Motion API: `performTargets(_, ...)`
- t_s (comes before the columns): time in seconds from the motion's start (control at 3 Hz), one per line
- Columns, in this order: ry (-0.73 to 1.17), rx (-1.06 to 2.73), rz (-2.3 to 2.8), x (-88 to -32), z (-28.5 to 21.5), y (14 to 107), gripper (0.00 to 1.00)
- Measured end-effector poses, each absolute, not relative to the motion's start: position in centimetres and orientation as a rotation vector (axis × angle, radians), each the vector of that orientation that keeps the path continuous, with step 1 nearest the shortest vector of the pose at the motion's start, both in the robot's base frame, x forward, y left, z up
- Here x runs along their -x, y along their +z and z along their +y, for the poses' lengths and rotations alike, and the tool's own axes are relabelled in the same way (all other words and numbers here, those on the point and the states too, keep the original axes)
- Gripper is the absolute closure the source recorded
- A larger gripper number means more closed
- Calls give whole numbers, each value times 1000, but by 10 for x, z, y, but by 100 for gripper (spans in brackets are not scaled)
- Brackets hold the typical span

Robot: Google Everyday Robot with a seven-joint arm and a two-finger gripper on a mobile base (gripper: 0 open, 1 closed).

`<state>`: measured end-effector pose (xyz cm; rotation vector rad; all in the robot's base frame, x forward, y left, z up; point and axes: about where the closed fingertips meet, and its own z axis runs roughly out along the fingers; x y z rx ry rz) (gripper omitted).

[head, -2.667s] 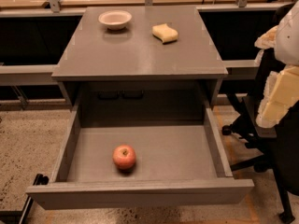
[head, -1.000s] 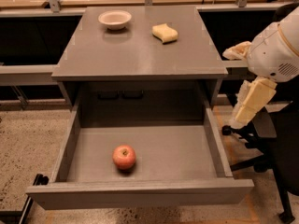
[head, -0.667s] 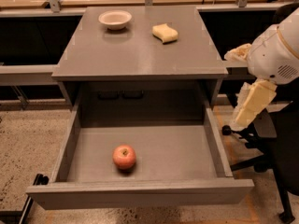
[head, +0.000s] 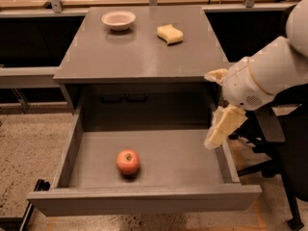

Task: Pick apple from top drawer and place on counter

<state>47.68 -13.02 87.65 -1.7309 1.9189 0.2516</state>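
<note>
The apple (head: 128,162) is small, round and red-pink, and rests on the floor of the open top drawer (head: 144,202), left of centre near the front panel. The counter (head: 139,52) is the flat grey top of the cabinet behind it. My gripper (head: 211,109) comes in from the right on a white arm, level with the drawer's right wall and above it. Its cream fingers (head: 222,127) are spread and hold nothing. It is well to the right of the apple and higher than it.
A white bowl (head: 118,19) and a yellow sponge block (head: 170,34) sit at the back of the counter. A black chair base (head: 269,162) stands on the floor to the right of the drawer. Speckled floor lies to the left.
My arm has swung left from beside the cabinet, and the gripper now hangs over the drawer's right wall. The apple has not moved.
</note>
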Motion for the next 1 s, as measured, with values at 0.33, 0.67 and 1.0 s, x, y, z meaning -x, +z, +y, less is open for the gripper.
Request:
performTargets(0.33, 301, 1676, 1921, -487, -108, 838, 0)
performTargets(0.67, 285, 1660, 1915, -492, -106, 837, 0)
performTargets(1.0, 327, 1697, 1900, -483, -91, 817, 0)
